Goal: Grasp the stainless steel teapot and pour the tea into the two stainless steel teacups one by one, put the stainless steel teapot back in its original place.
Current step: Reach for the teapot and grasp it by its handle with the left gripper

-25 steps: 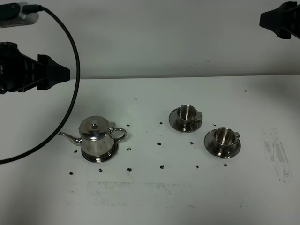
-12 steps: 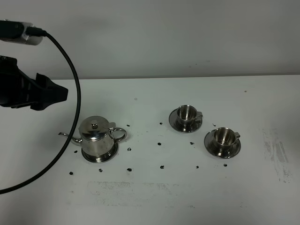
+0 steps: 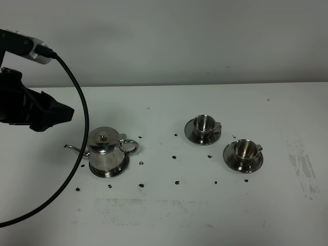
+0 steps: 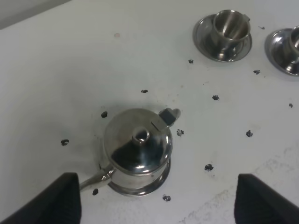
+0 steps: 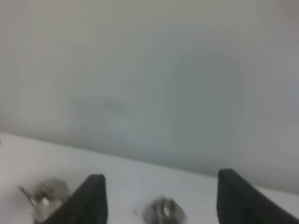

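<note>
The stainless steel teapot [image 3: 105, 146] stands upright on its round steel coaster, the original place [image 3: 123, 167], at the table's left, spout pointing left. The two stainless steel teacups [image 3: 205, 123] [image 3: 246, 149] sit on saucers to the right. My left gripper [image 3: 61, 113] hovers above and to the left of the teapot. In the left wrist view it is open [image 4: 156, 179], with its fingers [image 4: 63, 198] wide apart above the teapot [image 4: 138, 147] and touching nothing. In the right wrist view my right gripper [image 5: 161, 186] is open and empty, far from the blurred teapot [image 5: 44, 196].
A black cable [image 3: 79, 128] loops from the left arm down past the teapot's spout side. Small dark specks [image 3: 174, 157] dot the white table [image 3: 169, 215] around the teapot and cups. A pale wall rises behind the table.
The left arm has come lower in the exterior high view, its cable swinging with it. The right arm has withdrawn out of that view's top right corner.
</note>
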Available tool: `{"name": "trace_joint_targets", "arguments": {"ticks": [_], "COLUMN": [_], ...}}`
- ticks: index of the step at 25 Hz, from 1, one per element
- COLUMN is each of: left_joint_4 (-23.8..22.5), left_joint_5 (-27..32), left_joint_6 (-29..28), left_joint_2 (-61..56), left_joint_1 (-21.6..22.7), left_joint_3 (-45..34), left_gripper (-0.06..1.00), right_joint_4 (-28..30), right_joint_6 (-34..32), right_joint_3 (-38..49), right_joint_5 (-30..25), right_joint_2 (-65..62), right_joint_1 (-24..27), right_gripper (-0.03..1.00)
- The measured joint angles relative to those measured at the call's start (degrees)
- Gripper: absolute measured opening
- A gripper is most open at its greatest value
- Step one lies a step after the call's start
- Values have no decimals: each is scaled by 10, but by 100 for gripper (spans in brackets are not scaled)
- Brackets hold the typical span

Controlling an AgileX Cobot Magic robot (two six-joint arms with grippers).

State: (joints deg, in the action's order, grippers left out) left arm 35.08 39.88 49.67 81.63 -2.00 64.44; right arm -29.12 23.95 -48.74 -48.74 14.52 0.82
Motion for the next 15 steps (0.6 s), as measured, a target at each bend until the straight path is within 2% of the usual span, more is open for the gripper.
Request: {"name": "trace_joint_targets", "arguments": {"ticks": [4,6,9,12,15], "left_joint_4": [6,5,-8,-29,-41], "left_joint_5": [2,1,-10,-29,-46], "left_joint_6": [11,17,28,32,32], "left_joint_2": [0,0,0,0,0], "left_joint_1": [-4,-16,-42,-68,-76], "left_joint_3": [8,14,21,23,23], "left_gripper": [65,65,65,65,65], "right_joint_4": [134,171,183,183,187], "right_joint_6": [-109,-159,-187,-188,-176], "right_joint_3": [1,7,37,89,141], "right_joint_5": [-80,-101,-110,-117,-139], "right_joint_2": [-34,-45,-73,-115,-118], "right_joint_1": [0,0,0,0,0], "right_gripper": [51,51,51,51,51]}}
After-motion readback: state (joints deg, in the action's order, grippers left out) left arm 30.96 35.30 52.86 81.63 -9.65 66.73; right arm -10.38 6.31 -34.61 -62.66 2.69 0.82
